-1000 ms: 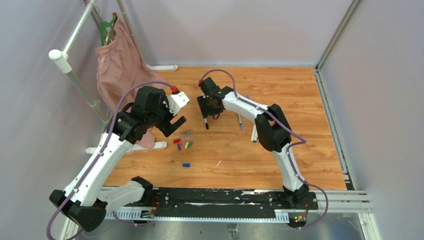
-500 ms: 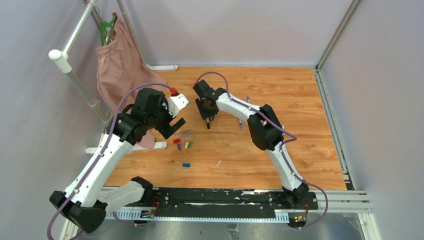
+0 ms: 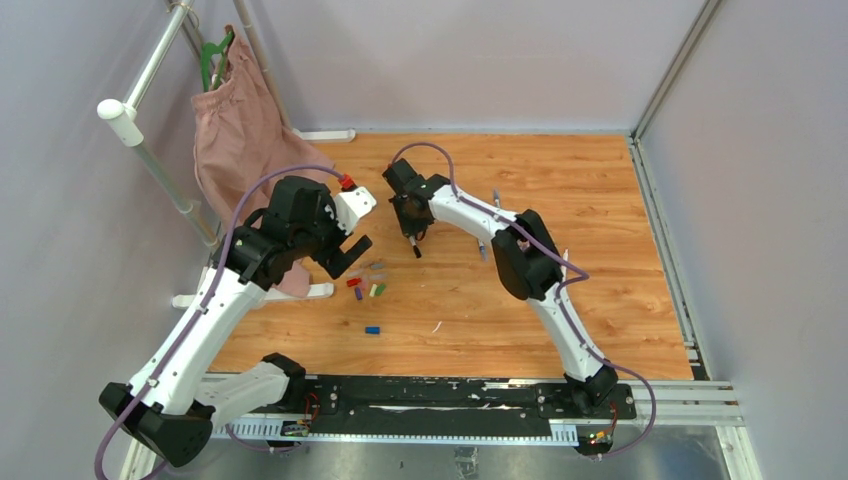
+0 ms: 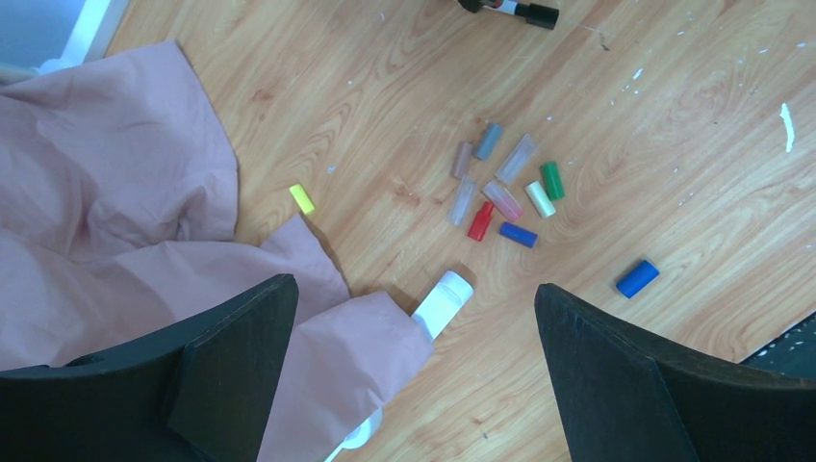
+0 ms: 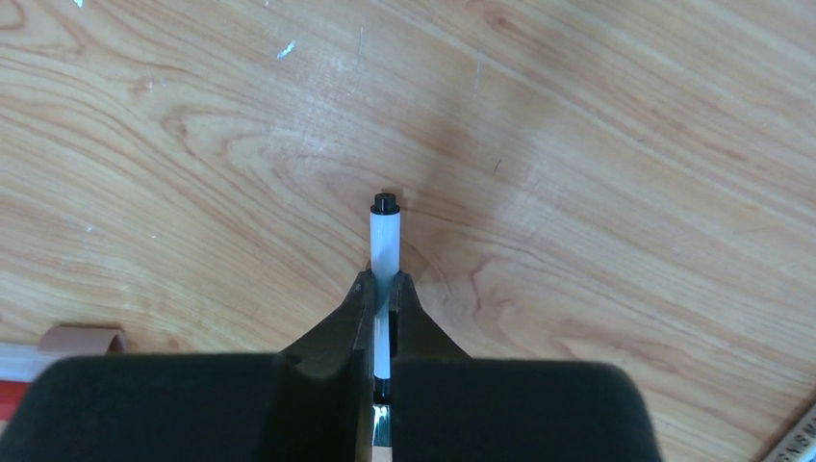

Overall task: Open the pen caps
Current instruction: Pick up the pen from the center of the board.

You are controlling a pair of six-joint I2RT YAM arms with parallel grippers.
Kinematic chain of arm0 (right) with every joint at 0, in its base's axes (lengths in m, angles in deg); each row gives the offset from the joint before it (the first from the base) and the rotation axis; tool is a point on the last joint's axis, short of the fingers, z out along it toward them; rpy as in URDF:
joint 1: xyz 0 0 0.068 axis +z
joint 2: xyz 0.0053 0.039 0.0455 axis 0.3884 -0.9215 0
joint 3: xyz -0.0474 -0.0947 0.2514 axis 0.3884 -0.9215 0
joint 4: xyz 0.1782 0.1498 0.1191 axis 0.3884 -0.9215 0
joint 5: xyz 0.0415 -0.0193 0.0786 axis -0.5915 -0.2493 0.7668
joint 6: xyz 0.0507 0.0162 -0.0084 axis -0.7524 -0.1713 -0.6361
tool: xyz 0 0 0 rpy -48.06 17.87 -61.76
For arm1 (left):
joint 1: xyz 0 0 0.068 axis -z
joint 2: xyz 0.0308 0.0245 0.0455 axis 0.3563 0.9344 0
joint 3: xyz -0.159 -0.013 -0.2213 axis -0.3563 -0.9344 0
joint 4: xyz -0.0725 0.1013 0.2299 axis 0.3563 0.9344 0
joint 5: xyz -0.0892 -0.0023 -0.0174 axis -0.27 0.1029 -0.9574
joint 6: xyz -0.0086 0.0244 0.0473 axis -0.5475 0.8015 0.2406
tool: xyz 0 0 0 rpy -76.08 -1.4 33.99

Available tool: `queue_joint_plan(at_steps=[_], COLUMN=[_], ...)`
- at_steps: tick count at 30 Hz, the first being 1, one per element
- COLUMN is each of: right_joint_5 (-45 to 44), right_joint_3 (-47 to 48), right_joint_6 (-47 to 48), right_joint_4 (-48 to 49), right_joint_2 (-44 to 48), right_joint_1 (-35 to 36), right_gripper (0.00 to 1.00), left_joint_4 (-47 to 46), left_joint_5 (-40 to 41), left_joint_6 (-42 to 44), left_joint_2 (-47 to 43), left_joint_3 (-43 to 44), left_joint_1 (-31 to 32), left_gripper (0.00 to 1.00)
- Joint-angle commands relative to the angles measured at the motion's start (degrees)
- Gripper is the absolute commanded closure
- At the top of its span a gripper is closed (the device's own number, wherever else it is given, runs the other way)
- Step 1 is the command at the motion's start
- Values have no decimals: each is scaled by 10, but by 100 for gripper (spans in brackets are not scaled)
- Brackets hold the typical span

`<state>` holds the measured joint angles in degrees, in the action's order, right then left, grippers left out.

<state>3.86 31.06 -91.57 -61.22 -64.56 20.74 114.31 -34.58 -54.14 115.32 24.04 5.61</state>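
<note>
Several loose pen caps (image 4: 500, 188) in red, blue, green, grey and clear plastic lie clustered on the wooden floor, with a blue cap (image 4: 637, 277) and a yellow one (image 4: 302, 198) lying apart. The top view shows the same cluster of pen caps (image 3: 365, 282) just right of my left gripper (image 3: 345, 250). My left gripper (image 4: 414, 385) hangs open above pink cloth and holds nothing. My right gripper (image 5: 383, 289) is shut on a white pen (image 5: 384, 236) with a small black end. In the top view the right gripper (image 3: 410, 228) points down and the pen's black end (image 3: 416, 250) sticks out below it.
A pink cloth (image 3: 240, 130) hangs from a white pipe rack (image 3: 150, 150) at the left, and its hem (image 4: 125, 241) drapes over a white tube (image 4: 443, 300) on the floor. More pens (image 3: 482, 245) lie beside the right arm. Grey walls enclose the floor.
My right gripper has closed on the white pen and its arm has shifted slightly left. The left arm has stayed still and open.
</note>
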Motion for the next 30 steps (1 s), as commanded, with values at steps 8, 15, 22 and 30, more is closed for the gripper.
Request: queue_joint_plan(at_steps=[8, 15, 22, 30], right_joint_5=[71, 30, -41, -86], right_joint_3=[-228, -428, -499, -492], right_joint_6=[-162, -258, -297, -279], right_joint_4=[189, 385, 473, 490], right_joint_2=[279, 465, 553, 578], right_joint_1=[-8, 25, 73, 121], right_gripper=[100, 100, 100, 100], left_joint_4=[-32, -66, -119, -155], left_joint_5=[-75, -192, -279, -329], left_joint_6=[-60, -126, -190, -220], left_joint_2=[13, 12, 27, 34], left_joint_3=[0, -2, -3, -15], left_joint_1=[-10, -14, -15, -15], left_gripper=[0, 0, 0, 0])
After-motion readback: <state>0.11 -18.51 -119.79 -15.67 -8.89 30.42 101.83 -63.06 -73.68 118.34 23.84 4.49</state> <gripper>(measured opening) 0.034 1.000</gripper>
